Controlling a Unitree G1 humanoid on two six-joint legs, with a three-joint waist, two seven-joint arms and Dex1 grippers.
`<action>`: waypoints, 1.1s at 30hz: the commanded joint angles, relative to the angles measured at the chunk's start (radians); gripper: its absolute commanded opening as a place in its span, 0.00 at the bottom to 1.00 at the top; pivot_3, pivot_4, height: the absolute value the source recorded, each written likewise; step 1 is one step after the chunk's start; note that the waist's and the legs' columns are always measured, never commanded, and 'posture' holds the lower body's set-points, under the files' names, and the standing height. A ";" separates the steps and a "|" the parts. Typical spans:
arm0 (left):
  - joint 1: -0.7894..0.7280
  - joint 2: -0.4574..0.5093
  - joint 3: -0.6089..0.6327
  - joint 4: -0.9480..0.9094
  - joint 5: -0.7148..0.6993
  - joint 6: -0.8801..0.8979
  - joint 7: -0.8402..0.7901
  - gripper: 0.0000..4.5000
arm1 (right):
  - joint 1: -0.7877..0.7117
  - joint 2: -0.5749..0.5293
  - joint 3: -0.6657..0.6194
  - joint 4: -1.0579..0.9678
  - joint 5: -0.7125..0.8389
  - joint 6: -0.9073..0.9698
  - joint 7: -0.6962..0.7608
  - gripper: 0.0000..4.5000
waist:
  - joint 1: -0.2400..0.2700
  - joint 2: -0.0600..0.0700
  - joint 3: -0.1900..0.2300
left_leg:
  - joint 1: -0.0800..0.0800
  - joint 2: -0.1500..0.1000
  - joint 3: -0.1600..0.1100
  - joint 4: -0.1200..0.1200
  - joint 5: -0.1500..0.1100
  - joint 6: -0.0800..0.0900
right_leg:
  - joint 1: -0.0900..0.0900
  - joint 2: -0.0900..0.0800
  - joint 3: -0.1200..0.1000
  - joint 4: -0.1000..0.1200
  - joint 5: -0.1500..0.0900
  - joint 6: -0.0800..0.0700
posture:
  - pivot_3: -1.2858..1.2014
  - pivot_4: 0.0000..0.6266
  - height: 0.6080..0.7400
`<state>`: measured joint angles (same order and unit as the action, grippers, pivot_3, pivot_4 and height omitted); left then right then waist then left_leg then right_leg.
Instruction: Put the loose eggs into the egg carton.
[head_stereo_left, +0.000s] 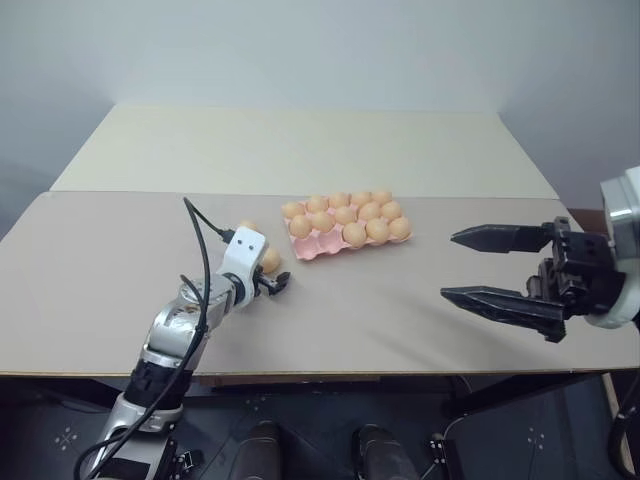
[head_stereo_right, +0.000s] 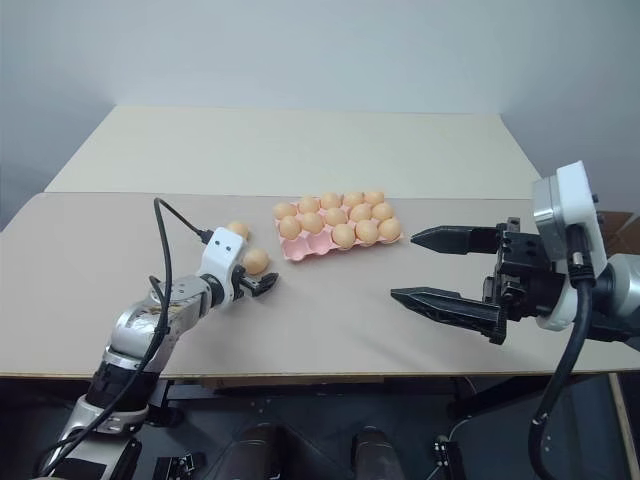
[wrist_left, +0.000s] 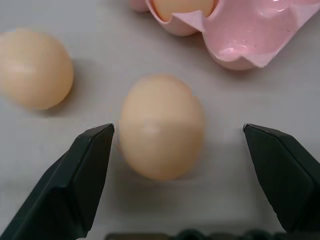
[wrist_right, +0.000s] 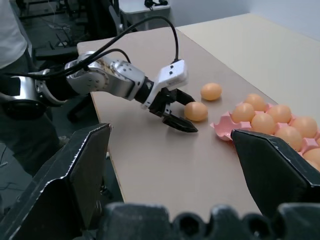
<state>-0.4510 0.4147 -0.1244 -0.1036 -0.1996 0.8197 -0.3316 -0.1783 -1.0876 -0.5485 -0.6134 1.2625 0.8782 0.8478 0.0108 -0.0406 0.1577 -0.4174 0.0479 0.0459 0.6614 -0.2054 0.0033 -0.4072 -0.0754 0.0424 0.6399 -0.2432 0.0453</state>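
Your left gripper (head_stereo_right: 262, 284) has its jaws spread wide and holds nothing; the nearer loose egg (wrist_left: 161, 126) lies on the table (head_stereo_left: 400, 310) between its two fingers (wrist_left: 75, 185), not clamped, closer to one pad than the other. A second loose egg (wrist_left: 34, 68) rests just beyond that finger and off to its side, apart from the first. So you have two loose eggs.

The egg carton (wrist_left: 250, 35) sits just past the fingertips, its nearest corner cup empty and pink. From the head camera the carton (head_stereo_left: 318, 248) carries thirteen eggs as far as you can count; the cups at the end nearest your left gripper show bare.

Your right gripper (head_stereo_left: 478, 266) hangs above the table on the far side of the carton from the left one, fingers parted wide and empty, pointing toward the carton. Bare tabletop lies between it and the carton, and more between both grippers and the near table edge.
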 joint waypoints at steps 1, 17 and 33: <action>-0.030 -0.011 -0.007 0.009 0.019 -0.040 -0.015 1.00 | -0.010 -0.001 -0.007 -0.021 0.026 -0.014 -0.007 1.00 | 0.000 0.000 0.000 | 0.000 0.000 0.000 0.000 0.000 0.000 | 0.000 0.000 0.000 0.000 0.000 0.000 | 0.52 0.24 1.00; 0.011 0.069 -0.052 -0.208 0.083 -0.092 -0.087 0.37 | 0.001 -0.005 -0.025 -0.018 0.038 -0.009 -0.033 1.00 | -0.001 0.000 0.000 | -0.002 0.000 0.000 0.000 0.000 0.000 | -0.001 0.000 0.000 0.000 0.000 0.000 | 0.52 0.24 1.00; -0.413 -0.094 -0.224 0.436 0.223 -0.470 -0.249 0.35 | 0.002 -0.008 -0.007 -0.057 0.014 -0.011 -0.152 1.00 | -0.003 0.000 0.000 | -0.007 -0.002 -0.003 0.000 -0.001 0.002 | -0.002 0.000 -0.001 -0.008 0.001 0.002 | 0.52 0.24 1.00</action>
<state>-0.8275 0.3248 -0.3444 0.2987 -0.0031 0.4123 -0.5705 -0.1721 -1.0878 -0.5245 -0.6493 1.2617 0.8784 0.7010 0.0078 -0.0406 0.1577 -0.4249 0.0463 0.0425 0.6610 -0.2063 0.0053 -0.4090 -0.0752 0.0413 0.6316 -0.2420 0.0476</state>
